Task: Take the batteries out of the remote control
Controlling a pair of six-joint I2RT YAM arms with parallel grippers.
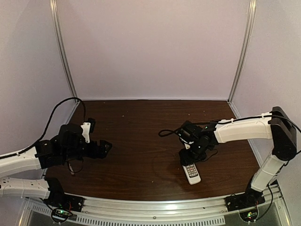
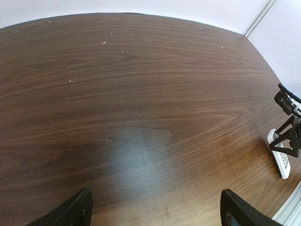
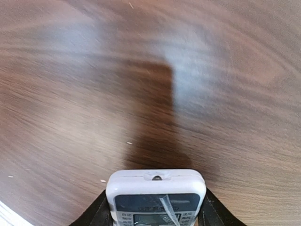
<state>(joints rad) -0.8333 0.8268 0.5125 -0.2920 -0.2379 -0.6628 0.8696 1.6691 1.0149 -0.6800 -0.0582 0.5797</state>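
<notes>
Right arm reaches low over right half of dark brown wooden table [image 1: 141, 122]. Right gripper [image 1: 191, 159] angled down, jaws narrow, clamping display end of slim white plastic remote control [image 1: 192, 173], buttons up, close to near edge. Left gripper [image 1: 105, 147] hovers near left edge, jaws wide apart. Broad stretch of wood between arms, far edge well apart.

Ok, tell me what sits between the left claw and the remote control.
Nothing: only bare dark wooden table separates the left claw from the remote control. The top external view shows it, and the left wrist view agrees.
</notes>
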